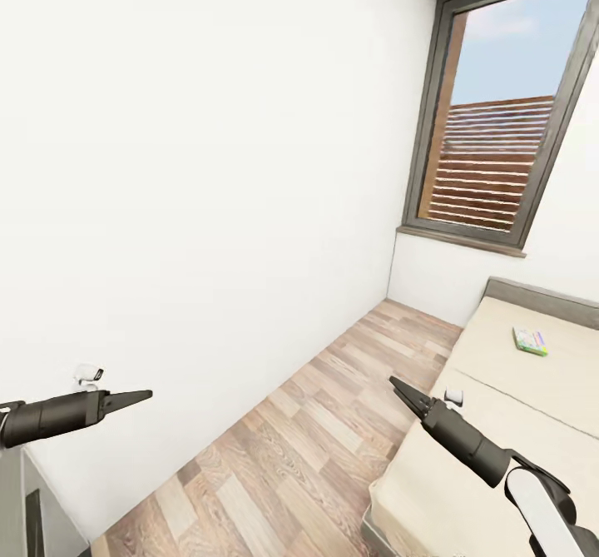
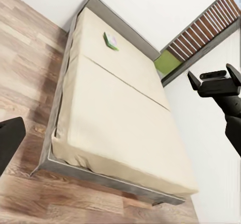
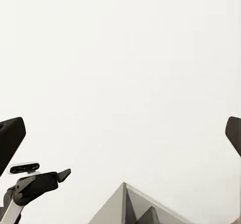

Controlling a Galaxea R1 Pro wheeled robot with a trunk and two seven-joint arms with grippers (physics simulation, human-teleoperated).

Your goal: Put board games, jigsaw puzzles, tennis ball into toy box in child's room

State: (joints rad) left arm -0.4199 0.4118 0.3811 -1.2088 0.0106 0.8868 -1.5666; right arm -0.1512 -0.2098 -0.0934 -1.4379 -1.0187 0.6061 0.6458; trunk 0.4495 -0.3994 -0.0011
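Head view, board game (image 1: 530, 340): flat on the bed (image 1: 507, 432), past the seam, on the section nearest the window (image 1: 499, 141).
Left wrist view, board game (image 2: 111, 40): close to the bed's head end, apart from every edge.
Right gripper (image 1: 402, 390): released, fingers spread wide, empty; at the bed's floor-side edge, well apart from the board game.
Left gripper (image 1: 137, 395): off the bed, beside the wall (image 1: 208, 166); released or clenched cannot be told.
Risk, reach: overextended arm if no approach along the bed is made first.
Risk, base: contact with the bed frame on the narrow floor (image 1: 283, 449) strip.
Risk, grasp: thin box flush on soft bedding; likely pushed or pressed in rather than gripped.
Risk, count: one game found on the bed; second still to locate.
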